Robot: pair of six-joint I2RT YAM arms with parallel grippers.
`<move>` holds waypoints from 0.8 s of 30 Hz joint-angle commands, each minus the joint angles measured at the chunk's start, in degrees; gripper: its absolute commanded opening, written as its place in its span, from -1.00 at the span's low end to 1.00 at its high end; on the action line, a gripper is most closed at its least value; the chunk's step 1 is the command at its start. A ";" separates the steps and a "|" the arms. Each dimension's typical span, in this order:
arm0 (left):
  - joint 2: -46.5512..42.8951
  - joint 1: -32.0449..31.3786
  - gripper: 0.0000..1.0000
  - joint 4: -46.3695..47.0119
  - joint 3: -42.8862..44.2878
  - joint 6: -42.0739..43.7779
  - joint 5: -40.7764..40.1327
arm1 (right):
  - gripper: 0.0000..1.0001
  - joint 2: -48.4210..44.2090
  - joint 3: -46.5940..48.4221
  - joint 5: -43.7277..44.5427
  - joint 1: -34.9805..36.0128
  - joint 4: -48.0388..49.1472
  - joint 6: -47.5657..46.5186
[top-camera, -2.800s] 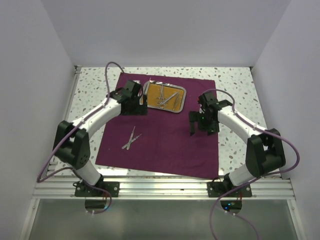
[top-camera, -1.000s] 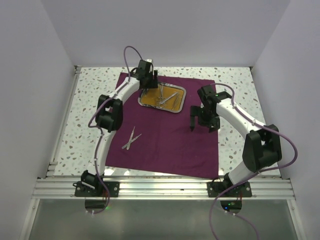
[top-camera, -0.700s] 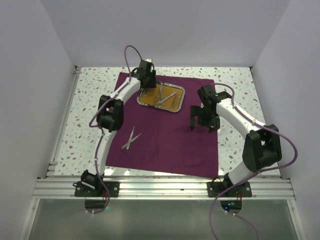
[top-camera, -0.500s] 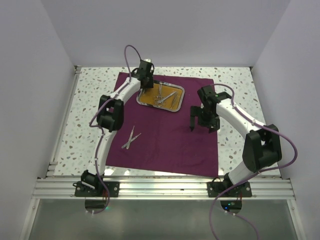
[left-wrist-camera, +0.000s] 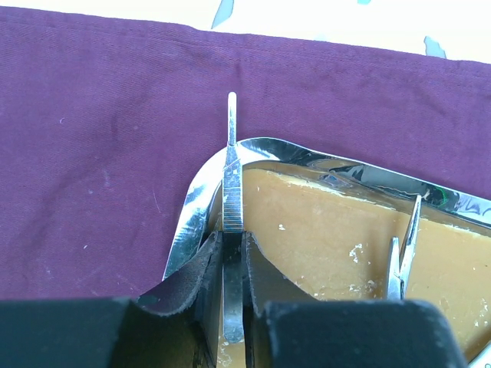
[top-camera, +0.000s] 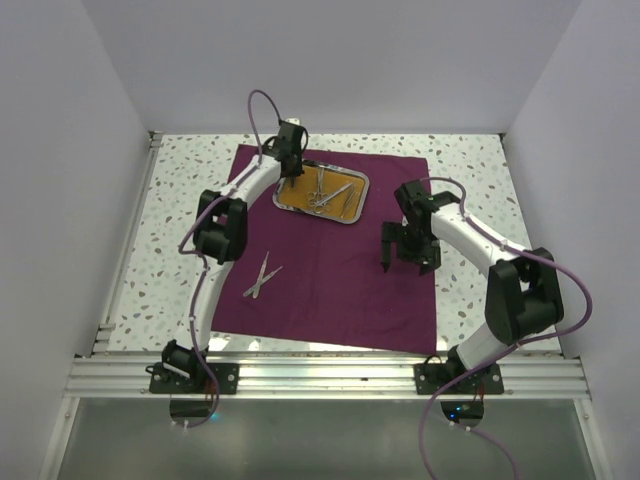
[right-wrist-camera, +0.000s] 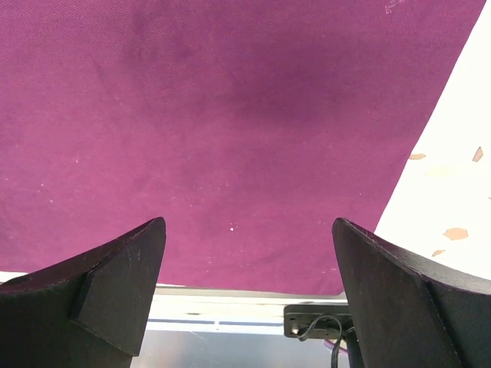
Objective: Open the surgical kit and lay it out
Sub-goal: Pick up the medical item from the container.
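The maroon cloth (top-camera: 330, 290) of the surgical kit lies spread flat on the table. At its far side sits the small steel tray (top-camera: 330, 217), amber inside (left-wrist-camera: 322, 230). My left gripper (top-camera: 288, 172) reaches into the tray's left corner, shut on a slim silver scalpel handle, which pokes out over the rim (left-wrist-camera: 188, 222) from between the fingers (left-wrist-camera: 232, 241). More silver instruments (top-camera: 328, 190) lie in the tray (left-wrist-camera: 403, 253). Two slim crossed instruments rest on the cloth's left part. My right gripper (top-camera: 405, 262) hovers open and empty over the cloth's right side (right-wrist-camera: 249, 284).
Speckled white tabletop (top-camera: 470, 170) surrounds the cloth, and shows to the right of the cloth's edge (right-wrist-camera: 453, 199). An aluminium rail (top-camera: 330, 375) carrying both arm bases runs along the near edge. White walls enclose the left, back and right.
My left jaws have closed onto the scalpel handle in the tray corner. The right gripper has turned slightly, still open.
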 commanded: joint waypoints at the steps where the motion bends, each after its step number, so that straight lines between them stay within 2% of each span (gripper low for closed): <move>1: 3.39 0.56 -1.00 -7.94 -3.39 1.00 -0.10 | 0.87 -2.05 -0.23 -0.23 -0.10 1.70 -0.25; 6: -0.83 0.56 -1.00 -6.19 -2.34 0.74 2.62 | 0.87 -1.53 0.29 -0.32 -0.01 2.14 -1.12; 12: -4.96 0.65 -1.00 -9.34 3.54 0.91 1.48 | 0.87 -1.00 1.87 -1.37 -0.01 2.75 -1.74; 15: -9.70 0.56 -1.00 -10.75 1.63 1.00 1.57 | 0.87 -0.30 3.45 -1.55 -0.10 3.28 -1.92; 19: -19.97 0.30 -1.00 -10.49 -11.53 0.47 0.78 | 0.86 2.42 7.23 -2.77 -0.01 4.86 -2.27; 20: -25.13 0.21 -1.00 -9.79 -18.35 0.30 0.52 | 0.86 3.12 8.11 -3.39 -0.01 5.13 -2.27; 24: -37.81 -1.54 -1.00 -7.24 -34.57 0.56 -0.10 | 0.86 6.55 13.56 -5.67 -0.01 6.53 -1.92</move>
